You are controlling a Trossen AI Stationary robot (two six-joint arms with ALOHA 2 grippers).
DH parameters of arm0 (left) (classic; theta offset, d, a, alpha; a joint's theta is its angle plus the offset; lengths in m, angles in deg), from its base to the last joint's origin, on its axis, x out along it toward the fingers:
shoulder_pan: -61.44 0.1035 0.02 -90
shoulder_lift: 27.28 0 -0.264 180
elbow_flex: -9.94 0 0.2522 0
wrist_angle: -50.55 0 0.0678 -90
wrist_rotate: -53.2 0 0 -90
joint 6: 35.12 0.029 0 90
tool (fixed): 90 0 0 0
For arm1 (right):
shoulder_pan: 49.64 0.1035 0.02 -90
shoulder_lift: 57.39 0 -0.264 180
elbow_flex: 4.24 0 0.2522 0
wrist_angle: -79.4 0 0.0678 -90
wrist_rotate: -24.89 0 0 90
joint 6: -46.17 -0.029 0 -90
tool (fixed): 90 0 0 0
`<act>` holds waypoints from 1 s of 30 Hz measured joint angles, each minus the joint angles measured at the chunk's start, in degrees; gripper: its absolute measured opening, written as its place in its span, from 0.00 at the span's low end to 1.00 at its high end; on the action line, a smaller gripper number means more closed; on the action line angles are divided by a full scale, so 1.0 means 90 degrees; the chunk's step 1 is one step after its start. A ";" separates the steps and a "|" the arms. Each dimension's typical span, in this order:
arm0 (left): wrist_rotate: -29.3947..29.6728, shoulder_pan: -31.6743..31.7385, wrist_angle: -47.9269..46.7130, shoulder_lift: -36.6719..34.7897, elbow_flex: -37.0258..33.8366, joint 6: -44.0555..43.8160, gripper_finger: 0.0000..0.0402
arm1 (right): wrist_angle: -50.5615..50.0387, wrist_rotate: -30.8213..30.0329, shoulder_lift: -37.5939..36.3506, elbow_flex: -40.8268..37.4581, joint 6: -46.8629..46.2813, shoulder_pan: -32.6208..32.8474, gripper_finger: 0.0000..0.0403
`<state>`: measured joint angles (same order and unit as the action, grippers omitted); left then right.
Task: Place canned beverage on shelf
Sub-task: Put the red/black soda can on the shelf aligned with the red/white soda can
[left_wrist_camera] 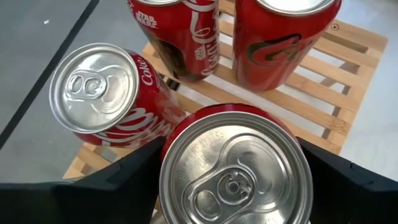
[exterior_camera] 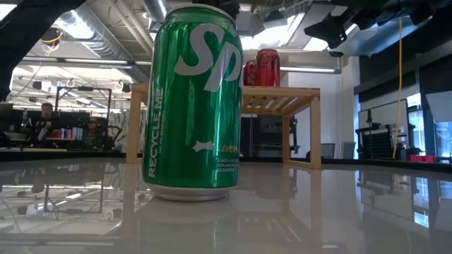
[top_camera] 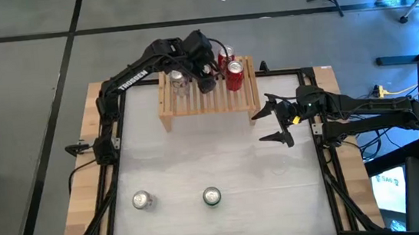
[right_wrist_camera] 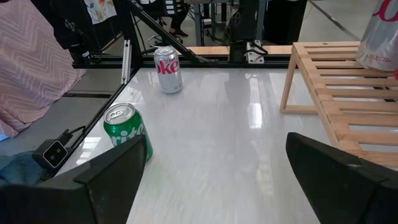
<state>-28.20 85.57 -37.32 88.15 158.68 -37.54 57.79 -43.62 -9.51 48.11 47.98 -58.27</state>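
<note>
The wooden shelf stands at the table's far side. My left gripper hangs over its slatted top, shut on a red canned beverage. Three more red cans stand on the slats around it. In the right wrist view a silver can also stands on the shelf. My right gripper waits open over the table to the right of the shelf, with nothing between its fingers. My left gripper pinches the red can between its two fingers, one on each side of the upper wall. The fingers slant down from above. The can stands upright, top up. Its own top hides its base, so I cannot tell whether it rests on the slats.
A green can and a silver can stand near the table's front edge; the green one fills the low view. Bare white tabletop lies between them and the shelf. Black frame rails run along the table's sides.
</note>
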 joint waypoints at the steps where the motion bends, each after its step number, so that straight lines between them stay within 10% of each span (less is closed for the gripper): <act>1: -0.0003 0.0017 0.0000 0.0000 -0.0002 0.0003 0.72 | 0.0000 -0.0001 0.0000 0.0001 -0.0001 -0.0001 0.94; 30: 0.0157 0.0043 0.0245 0.0017 -0.0585 0.0319 0.82 | 0.0000 0.0001 0.0000 0.0002 0.0001 -0.0002 0.94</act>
<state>-26.79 85.96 -35.11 88.31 153.41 -34.67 57.79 -43.61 -9.51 48.13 47.99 -58.29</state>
